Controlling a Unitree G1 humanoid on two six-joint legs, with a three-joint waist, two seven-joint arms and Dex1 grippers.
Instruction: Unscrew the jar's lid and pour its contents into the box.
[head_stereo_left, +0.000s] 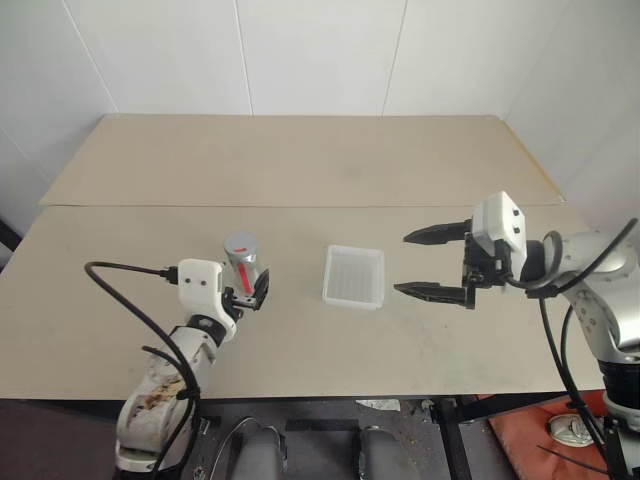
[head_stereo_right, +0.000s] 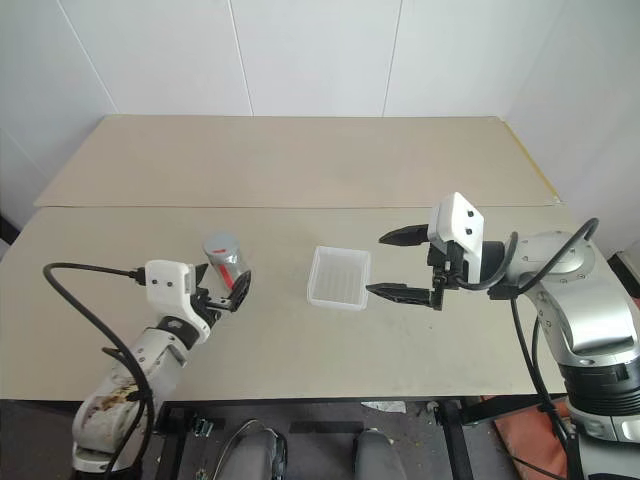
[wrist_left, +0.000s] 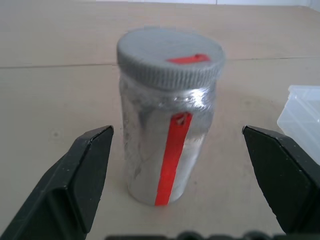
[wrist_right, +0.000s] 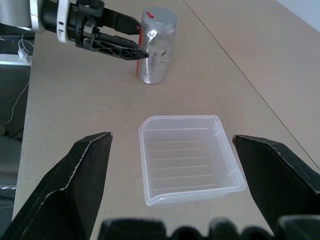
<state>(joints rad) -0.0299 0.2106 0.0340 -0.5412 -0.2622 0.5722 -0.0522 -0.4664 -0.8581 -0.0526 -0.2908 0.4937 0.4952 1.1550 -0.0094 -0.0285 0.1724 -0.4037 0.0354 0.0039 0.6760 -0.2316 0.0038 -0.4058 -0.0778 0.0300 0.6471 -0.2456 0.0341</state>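
At nine o'clock on the table (head_stereo_left: 300, 190) we see the left hand (head_stereo_left: 257, 291) level, its fingers spread wide on either side of the upright jar (head_stereo_left: 243, 262), not touching it, the lid (wrist_left: 170, 56) screwed on. The empty box (head_stereo_left: 354, 276) lies at the centre, well apart from the jar. At three o'clock the right hand (head_stereo_left: 427, 262) hangs above the table, fingers spread, pointing towards the box.

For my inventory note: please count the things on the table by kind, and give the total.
Jar, upright: 1
Lid, on the jar: 1
Box, looks empty: 1
Total: 3
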